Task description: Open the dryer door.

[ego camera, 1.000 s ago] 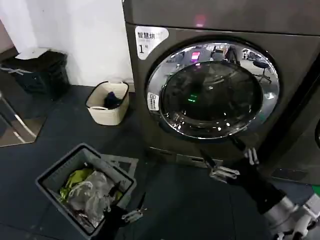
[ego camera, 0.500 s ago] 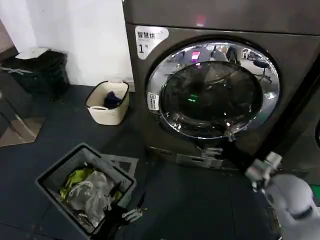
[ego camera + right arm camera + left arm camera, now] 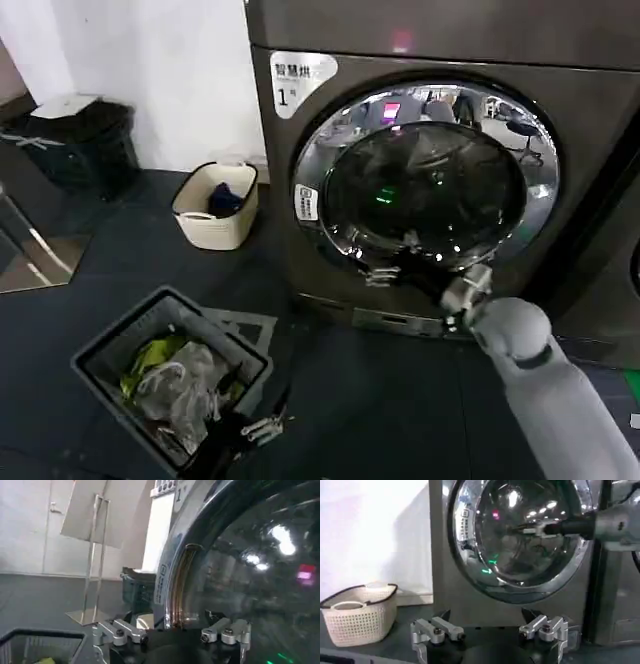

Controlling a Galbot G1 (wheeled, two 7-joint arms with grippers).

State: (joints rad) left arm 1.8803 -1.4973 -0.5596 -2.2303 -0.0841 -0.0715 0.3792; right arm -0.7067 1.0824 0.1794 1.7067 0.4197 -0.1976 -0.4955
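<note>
The right gripper point(image 3: 392, 262), fingers spread open, sits at the dryer door point(image 3: 425, 180), its chrome rim apparently just ahead of the fingertips. The left gripper point(image 3: 489, 629) hangs low with fingers open, well short of the dryer point(image 3: 440, 575).

A cream laundry basket point(image 3: 215, 206) stands by the white wall point(image 3: 150, 70), near a black bin point(image 3: 85, 145), with a grey basket of clothes point(image 3: 170, 375) nearer.

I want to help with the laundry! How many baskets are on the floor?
2. A cream basket stands by the white wall, left of the dryer. A grey basket holding clothes sits nearer the robot, beside the left gripper. Others may be out of view.
</note>
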